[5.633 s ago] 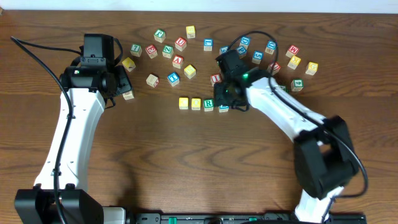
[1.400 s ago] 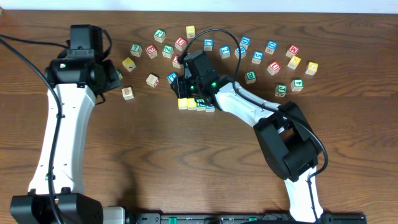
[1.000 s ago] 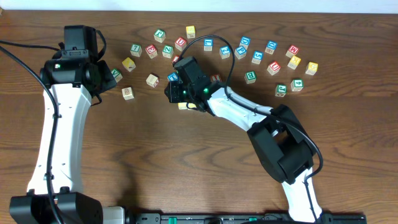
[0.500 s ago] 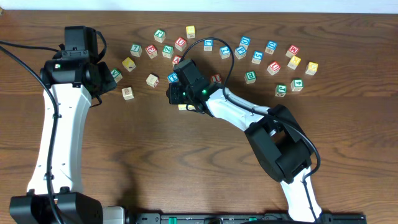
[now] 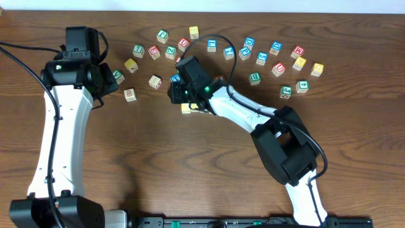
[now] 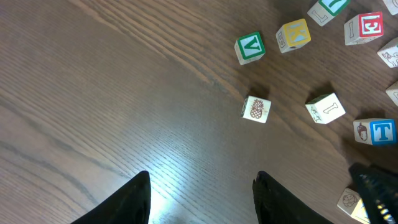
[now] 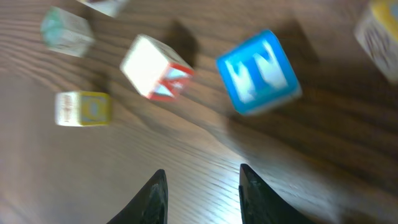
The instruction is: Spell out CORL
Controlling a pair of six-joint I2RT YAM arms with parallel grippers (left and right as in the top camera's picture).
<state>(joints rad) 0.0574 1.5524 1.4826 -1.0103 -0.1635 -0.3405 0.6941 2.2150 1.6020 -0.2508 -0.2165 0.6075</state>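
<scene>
On the dark brown wood-grain counter [image 5: 190, 164] the word cannot be read as finished. The only part of a row that shows is 2 yellow-faced wooden cubes [image 5: 185, 108], peeking out at 6 o'clock of the right arm's wrist. Whatever lies beside them is mostly hidden under that arm, so I cannot tell how many of the 4 letters stand in place. The other painted wooden letter cubes [image 5: 211, 45] lie loose in a band from 10 to 2 o'clock. The right tool [image 7: 202, 173] hovers with its fingers narrowly parted and nothing between them, a blurred blue-faced cube [image 7: 258, 71] at its 1 o'clock. The left tool [image 6: 202, 180] is half open and empty, well apart from the row, with a green V cube [image 6: 250, 48] at its 1 o'clock. I judge that some placing or straightening is left to do.
</scene>
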